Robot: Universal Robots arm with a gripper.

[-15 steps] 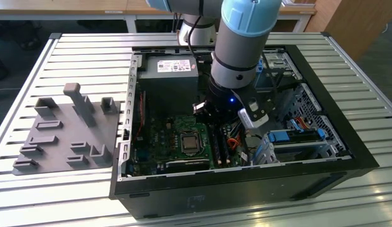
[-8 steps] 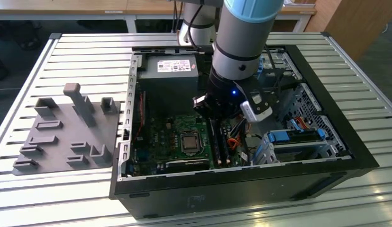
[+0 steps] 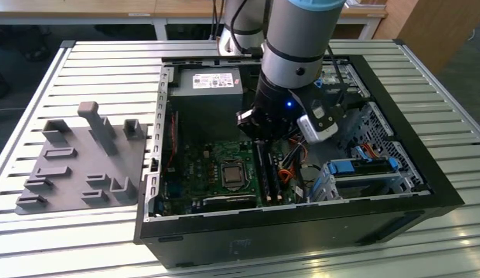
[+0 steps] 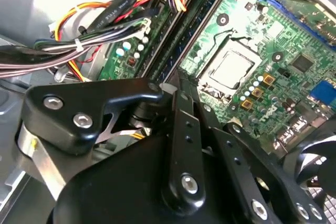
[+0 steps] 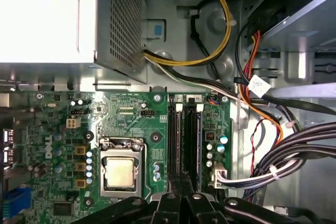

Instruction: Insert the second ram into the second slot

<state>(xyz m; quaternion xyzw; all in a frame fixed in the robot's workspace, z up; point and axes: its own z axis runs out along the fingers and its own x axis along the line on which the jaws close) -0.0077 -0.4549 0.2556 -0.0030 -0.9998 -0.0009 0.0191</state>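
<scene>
We see the gripper (image 3: 265, 132) down inside the open PC case (image 3: 425, 174), directly over the memory slots (image 5: 185, 135) beside the CPU socket (image 5: 119, 170), low because the stick has to go straight down. In the first wrist view two dark sticks sit in the slots; the second ram (image 5: 195, 140) looks like the one nearer the socket. Jaws: shut. The grey fixture tray (image 3: 77, 165) lies on the table outside the case.
</scene>
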